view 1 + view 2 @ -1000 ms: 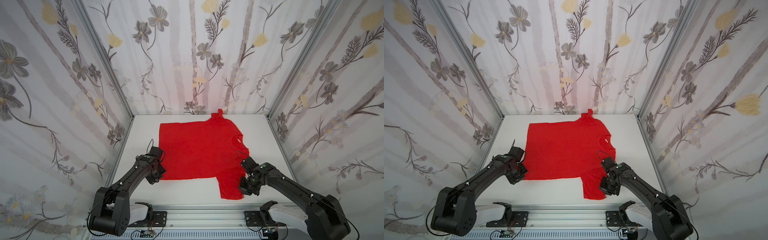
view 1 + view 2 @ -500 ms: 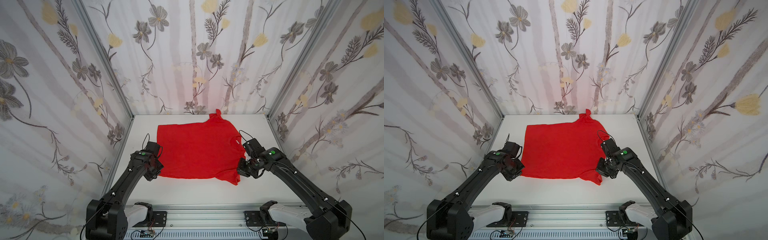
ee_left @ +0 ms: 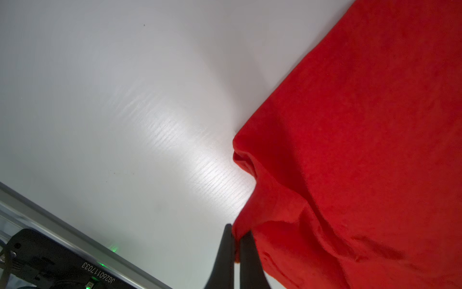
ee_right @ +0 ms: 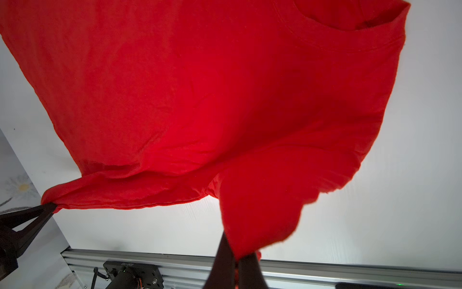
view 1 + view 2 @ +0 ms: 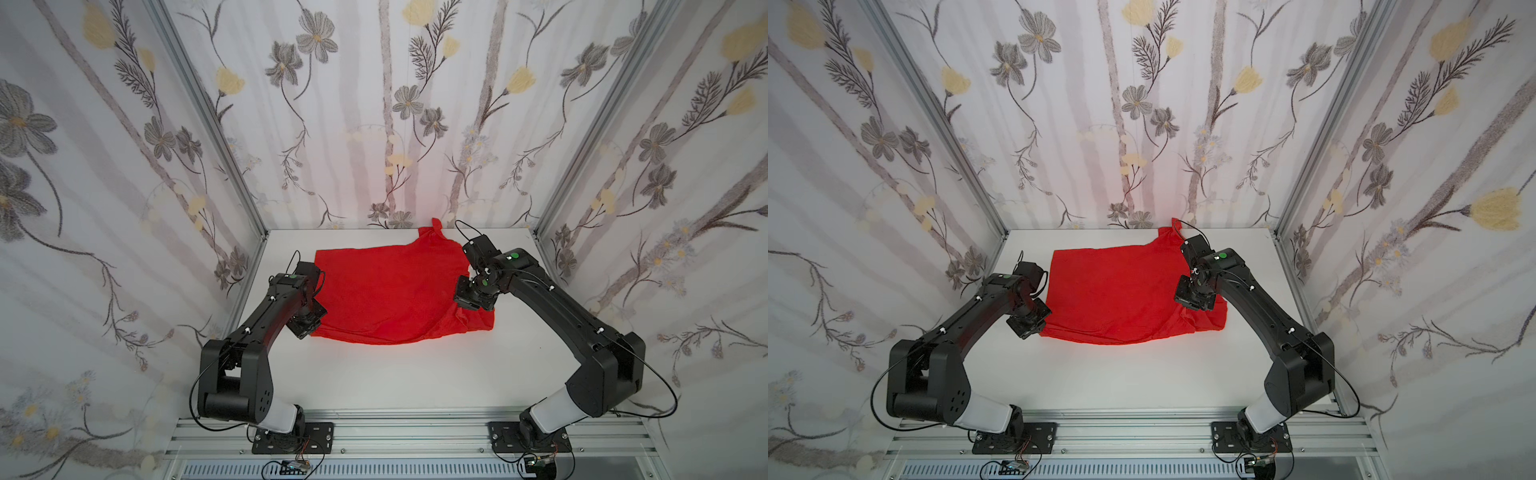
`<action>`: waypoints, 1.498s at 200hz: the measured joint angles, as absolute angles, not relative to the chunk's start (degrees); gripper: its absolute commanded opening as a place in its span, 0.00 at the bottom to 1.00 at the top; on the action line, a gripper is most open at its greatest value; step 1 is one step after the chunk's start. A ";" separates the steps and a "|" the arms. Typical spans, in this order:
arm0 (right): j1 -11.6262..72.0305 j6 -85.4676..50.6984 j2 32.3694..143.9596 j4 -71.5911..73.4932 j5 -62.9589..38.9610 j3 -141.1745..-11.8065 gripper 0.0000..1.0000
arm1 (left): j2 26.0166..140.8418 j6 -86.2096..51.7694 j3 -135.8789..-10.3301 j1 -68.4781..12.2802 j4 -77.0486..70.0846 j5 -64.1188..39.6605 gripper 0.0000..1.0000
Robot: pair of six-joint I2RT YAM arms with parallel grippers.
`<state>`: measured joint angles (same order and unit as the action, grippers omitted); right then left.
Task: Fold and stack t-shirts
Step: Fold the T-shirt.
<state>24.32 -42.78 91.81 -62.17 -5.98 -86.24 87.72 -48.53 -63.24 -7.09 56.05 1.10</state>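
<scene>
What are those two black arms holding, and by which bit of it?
Both hold the red t-shirt. The left end effector pinches its near hem corner, and the right end effector pinches the near sleeve.

In both top views the left gripper (image 5: 308, 326) and right gripper (image 5: 469, 297) hide their own fingertips; the red t-shirt (image 3: 350, 150) runs off 3 edges of the left wrist view.

Matte-black arms (image 5: 266, 328) — white base collars (image 5: 282, 417), green dots (image 5: 514, 255), looping cables (image 5: 676, 399)
</scene>
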 measured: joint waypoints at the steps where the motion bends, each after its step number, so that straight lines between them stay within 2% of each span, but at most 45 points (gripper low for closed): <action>1: 24.27 -42.68 92.16 -62.22 -5.98 -86.52 0.00 | 87.88 -48.49 -63.31 -7.07 56.07 1.13 0.00; 54: 21.89 -39.70 103.00 -62.22 -6.00 -97.23 0.00 | 97.51 -46.70 -68.29 -5.82 56.10 1.89 0.00; 156: 18.44 -36.40 116.81 -62.43 -9.10 -110.50 0.00 | 111.39 -45.01 -81.58 -5.26 59.05 3.88 0.00; 264: 16.23 -33.21 120.38 -63.44 -7.62 -116.77 0.00 | 112.46 -45.04 -81.49 -5.26 57.98 4.29 0.00; 300: 16.19 -32.93 121.54 -63.88 -7.53 -116.81 0.00 | 110.41 -43.92 -84.16 -7.90 57.54 6.94 0.00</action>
